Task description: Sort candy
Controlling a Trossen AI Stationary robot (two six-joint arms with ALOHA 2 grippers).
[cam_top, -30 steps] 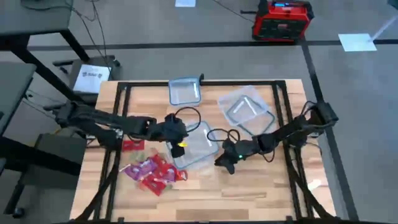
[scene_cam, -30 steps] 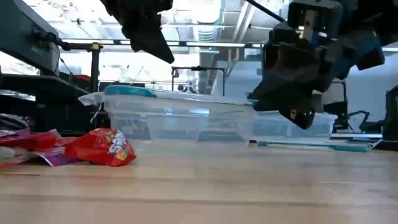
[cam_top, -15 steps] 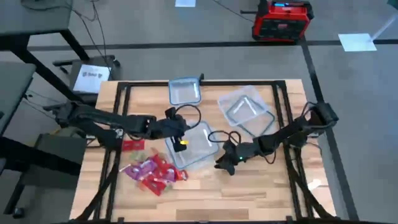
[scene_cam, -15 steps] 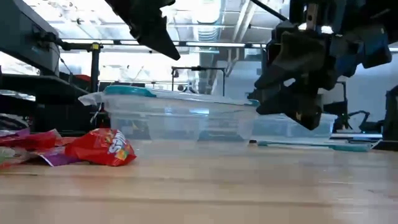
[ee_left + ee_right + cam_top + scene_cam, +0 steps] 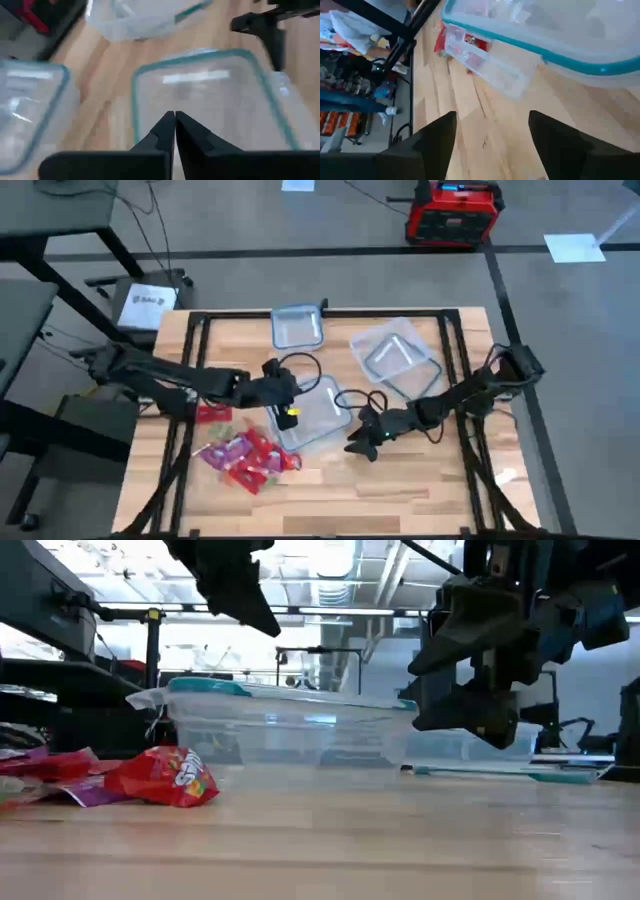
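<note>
Clear teal-rimmed tub (image 5: 312,412) sits under left gripper (image 5: 287,401), fingers pinched together, empty. Right gripper (image 5: 358,442) spread wide beside tub. Candy (image 5: 245,457) nearby.

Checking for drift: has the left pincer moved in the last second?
Hardly. The left pincer stayed at about the same spot in the high view, over the middle clear tub.

Left gripper (image 5: 174,131) fingers pressed together; right gripper (image 5: 491,131) fingers spread wide.

The wooden table (image 5: 420,480) carries a centre tub (image 5: 315,412), candy (image 5: 245,457) just beside it, and two more tubs (image 5: 297,327) (image 5: 395,357) behind it.
</note>
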